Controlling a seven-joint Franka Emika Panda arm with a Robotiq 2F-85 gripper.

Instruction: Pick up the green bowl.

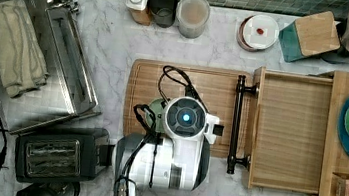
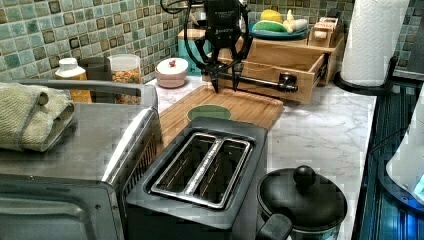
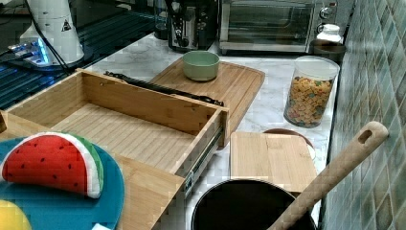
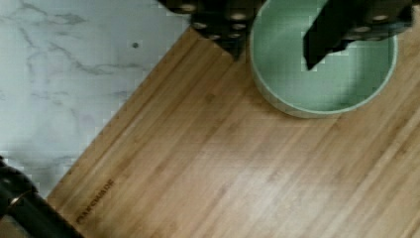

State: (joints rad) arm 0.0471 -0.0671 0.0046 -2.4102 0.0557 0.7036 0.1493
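Observation:
The green bowl [image 3: 201, 64] is small, round and pale sage, and it stands upright with nothing inside on the wooden cutting board [image 3: 234, 84]. In the left view the bowl [image 2: 209, 112] sits at the board's near end, just behind the toaster. My gripper [image 2: 225, 82] hangs open in the air above the board, well higher than the bowl. In the wrist view one dark finger [image 4: 223, 27] lies outside the rim of the bowl [image 4: 327, 84] and the other over its inside. In the top view the arm's white wrist [image 1: 186, 117] covers most of the bowl [image 1: 157, 110].
A black toaster [image 2: 205, 170] and a toaster oven [image 2: 75, 165] stand close to the board's near end in the left view. An open wooden drawer [image 1: 289, 132] with a black handle bar [image 1: 236, 123] borders the board. Jars [image 1: 193, 14] and a white lid [image 1: 259, 32] line the tiled wall.

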